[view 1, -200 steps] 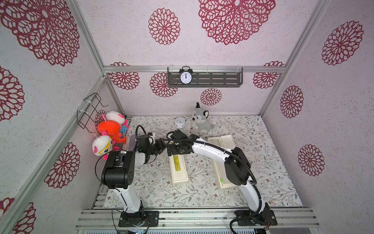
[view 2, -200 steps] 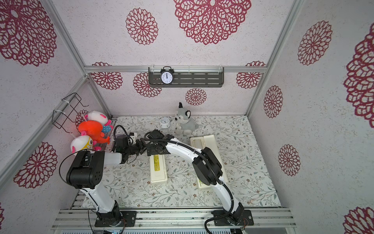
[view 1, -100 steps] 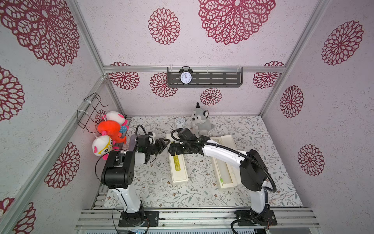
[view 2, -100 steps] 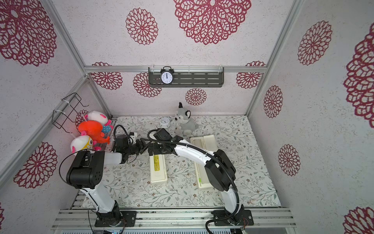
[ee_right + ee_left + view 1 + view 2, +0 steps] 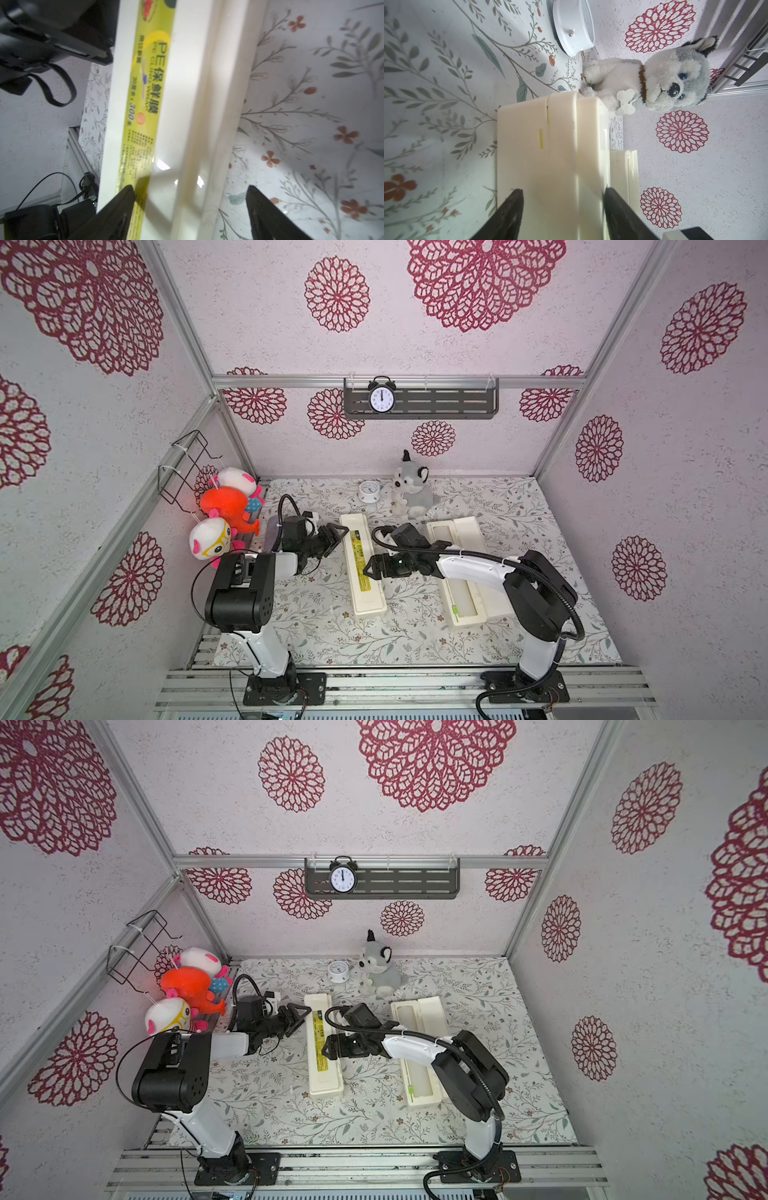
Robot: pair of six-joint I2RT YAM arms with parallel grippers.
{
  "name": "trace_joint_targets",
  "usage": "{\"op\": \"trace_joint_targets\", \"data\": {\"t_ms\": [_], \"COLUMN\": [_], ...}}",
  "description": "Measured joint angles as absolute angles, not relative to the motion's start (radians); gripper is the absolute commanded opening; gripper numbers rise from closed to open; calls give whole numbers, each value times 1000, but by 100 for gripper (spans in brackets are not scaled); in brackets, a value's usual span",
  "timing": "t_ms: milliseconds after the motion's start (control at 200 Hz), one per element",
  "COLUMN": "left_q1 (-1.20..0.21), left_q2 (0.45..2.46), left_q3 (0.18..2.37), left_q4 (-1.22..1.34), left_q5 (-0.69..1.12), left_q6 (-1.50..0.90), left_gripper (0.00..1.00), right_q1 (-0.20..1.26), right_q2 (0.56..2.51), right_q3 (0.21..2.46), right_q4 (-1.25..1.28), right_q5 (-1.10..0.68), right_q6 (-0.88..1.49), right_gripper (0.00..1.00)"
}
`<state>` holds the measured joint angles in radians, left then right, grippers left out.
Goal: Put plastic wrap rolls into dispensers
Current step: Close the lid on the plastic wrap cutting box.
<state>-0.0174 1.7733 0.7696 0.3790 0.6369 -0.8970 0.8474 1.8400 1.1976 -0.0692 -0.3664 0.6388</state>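
A closed cream dispenser [image 5: 368,601] [image 5: 326,1081] with a yellow-green label [image 5: 145,104] lies lengthwise mid-table. My left gripper [image 5: 343,532] [image 5: 562,193] is open, turned on its side at the far part of that box's left wall [image 5: 537,145]; contact cannot be told. My right gripper [image 5: 365,570] [image 5: 189,188] is open over the box's right edge, one finger above the label, the other above the cloth. To the right lies an open dispenser [image 5: 471,531] [image 5: 432,1013] with a green slider [image 5: 455,609]. Something pale white fills its trough; I cannot tell whether it is a plastic wrap roll.
A grey husky plush [image 5: 409,493] and a small white clock [image 5: 369,491] stand at the back, just beyond the dispensers' far ends. Bright plush toys [image 5: 226,506] hang on the left wall beside my left arm. The floral cloth [image 5: 332,630] reaches the front rail.
My right gripper has slid from the closed dispenser's far end toward its middle, and that arm's elbow has swung right. The left arm has stayed in place.
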Motion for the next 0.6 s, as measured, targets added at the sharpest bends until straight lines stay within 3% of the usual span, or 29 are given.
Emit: {"op": "trace_joint_targets", "data": {"t_ms": [390, 595], "left_q1": [-70, -114], "left_q2": [1590, 1414], "left_q3": [640, 514], "left_q4": [227, 171], "left_q5": [641, 638], "left_q6": [-902, -938], "left_gripper": [80, 81], "right_q1": [849, 847], "right_q2": [1861, 1866], "right_q3": [1194, 1194], "right_q4": [-5, 6], "right_q5": [-432, -443], "right_q6": [668, 685], "right_gripper": [81, 81]}}
